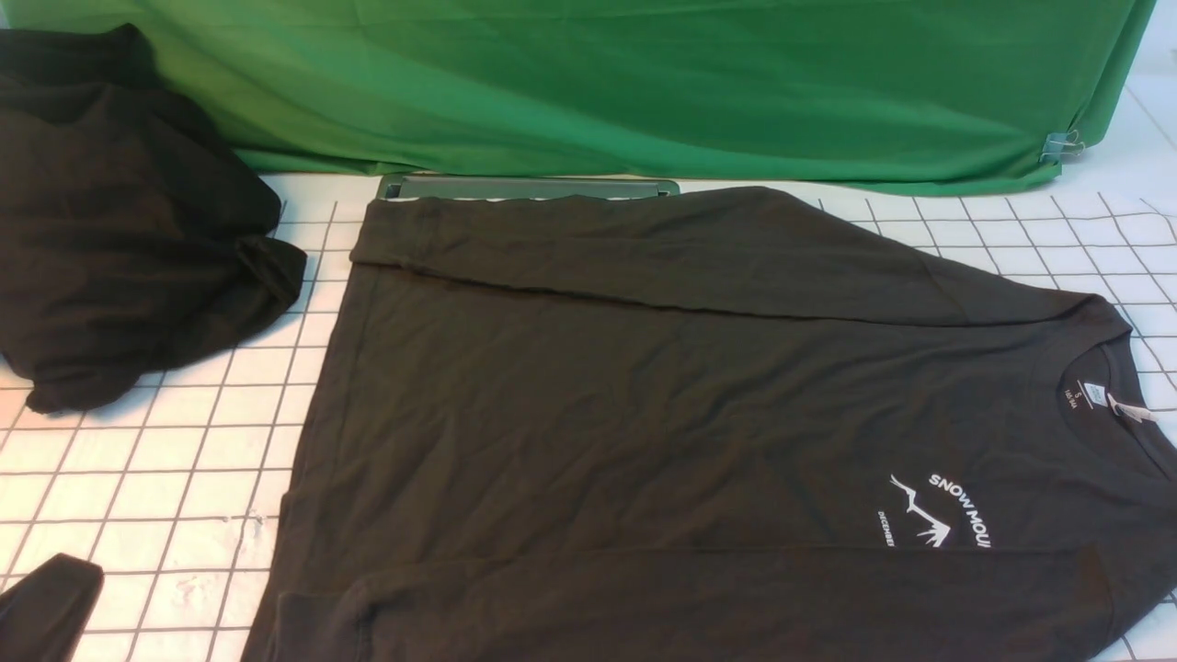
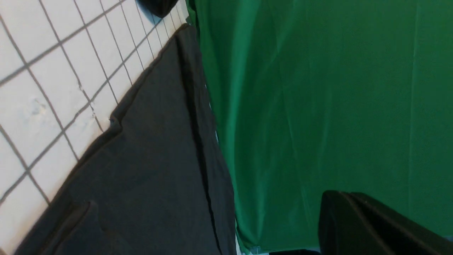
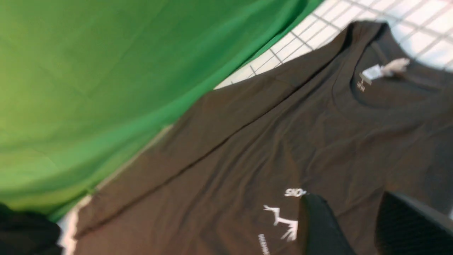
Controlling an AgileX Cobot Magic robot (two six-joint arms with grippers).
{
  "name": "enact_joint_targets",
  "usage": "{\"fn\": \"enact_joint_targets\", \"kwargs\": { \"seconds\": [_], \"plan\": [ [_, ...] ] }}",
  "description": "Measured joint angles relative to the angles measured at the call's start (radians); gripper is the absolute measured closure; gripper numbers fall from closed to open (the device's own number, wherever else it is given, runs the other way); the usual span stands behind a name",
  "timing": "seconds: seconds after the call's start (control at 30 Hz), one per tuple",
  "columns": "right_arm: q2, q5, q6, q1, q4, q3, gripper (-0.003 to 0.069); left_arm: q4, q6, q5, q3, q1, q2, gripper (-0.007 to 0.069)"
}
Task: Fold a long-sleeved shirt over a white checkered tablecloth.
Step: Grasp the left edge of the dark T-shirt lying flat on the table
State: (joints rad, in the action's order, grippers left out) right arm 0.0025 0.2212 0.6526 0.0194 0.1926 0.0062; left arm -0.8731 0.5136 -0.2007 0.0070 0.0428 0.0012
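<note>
Black left fingers (image 2: 336, 219) are pressed shut, black right fingers (image 3: 318, 226) are held parted, empty, over the dark charcoal long-sleeved shirt (image 3: 247, 141).

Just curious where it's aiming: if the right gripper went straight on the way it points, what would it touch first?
The right gripper would most likely meet the green sheet behind the long-sleeved shirt, though depth is unclear.

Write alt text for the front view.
A dark long-sleeved shirt lies flat on the white checkered tablecloth, both sleeves folded across its body, collar to the right. A black garment heap sits at far left, a green sheet behind.
</note>
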Motion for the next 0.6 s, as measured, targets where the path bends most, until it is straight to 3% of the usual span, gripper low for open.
{"fn": "enact_joint_targets", "kwargs": {
  "seconds": [0.23, 0.4, 0.47, 0.6],
  "plan": [
    [0.000, -0.008, 0.036, 0.000, 0.019, 0.000, 0.0426, 0.044, 0.019, 0.020, 0.000, 0.000, 0.000, 0.0622],
    [-0.001, -0.047, -0.017, 0.005, 0.028, -0.063, 0.0535, 0.044, -0.040, 0.078, -0.024, 0.000, 0.000, 0.0622],
    [0.010, -0.075, -0.172, 0.009, 0.019, -0.197, 0.0624, 0.070, -0.164, 0.070, -0.145, 0.000, 0.003, 0.0622],
    [0.097, -0.014, -0.393, 0.009, 0.005, -0.411, 0.0648, 0.174, -0.255, -0.015, -0.349, 0.000, 0.096, 0.0622]
  ]
}}
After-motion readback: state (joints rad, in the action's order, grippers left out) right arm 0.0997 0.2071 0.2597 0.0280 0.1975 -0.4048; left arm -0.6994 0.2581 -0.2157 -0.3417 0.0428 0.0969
